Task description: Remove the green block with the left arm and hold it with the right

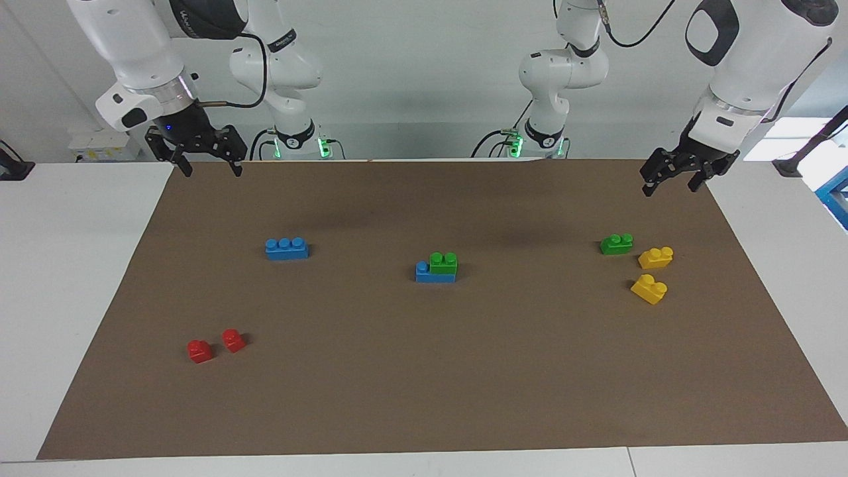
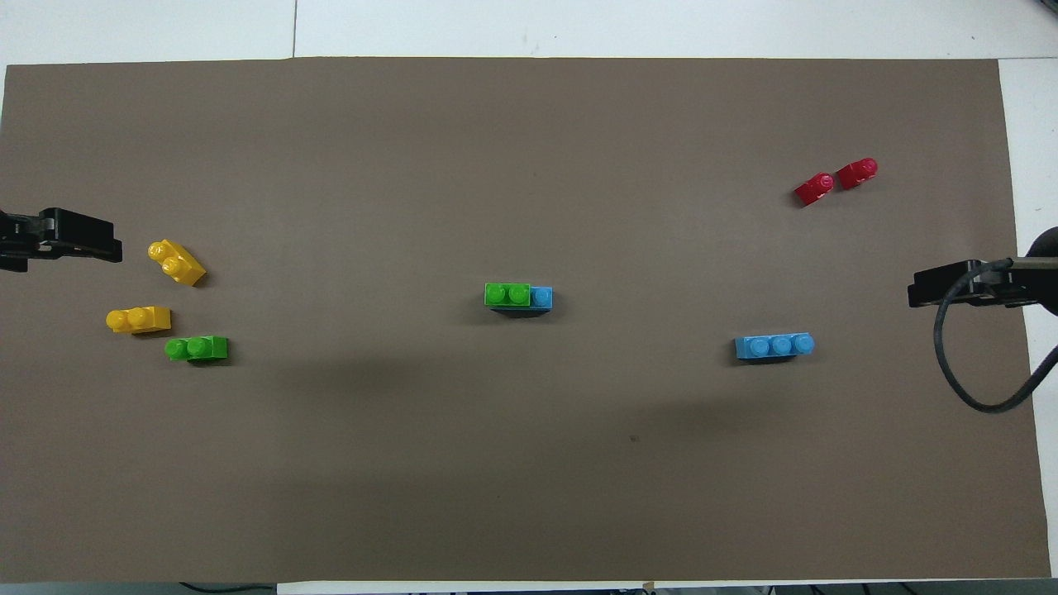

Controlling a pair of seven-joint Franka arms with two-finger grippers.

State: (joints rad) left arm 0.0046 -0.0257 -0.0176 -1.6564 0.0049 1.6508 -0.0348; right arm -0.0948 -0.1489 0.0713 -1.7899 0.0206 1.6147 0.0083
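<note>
We hold our left pincer point(image 1: 670, 179) and our right pincer point(image 1: 211, 164) wide open with nothing in them, up over the two ends of the brown mat point(image 1: 424, 384), while the green block point(image 1: 443, 262) sits on a blue block point(image 1: 434, 273) mid-tabletop.

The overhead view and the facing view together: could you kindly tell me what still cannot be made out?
- Left gripper, overhead view: cut off by the picture's edge; only its tip shows.
- Right gripper, overhead view: likewise cut off at the edge, with a cable across it.
- Blue brick at the mat's middle, both views: two of its studs are hidden by the green block stacked on it.
</note>
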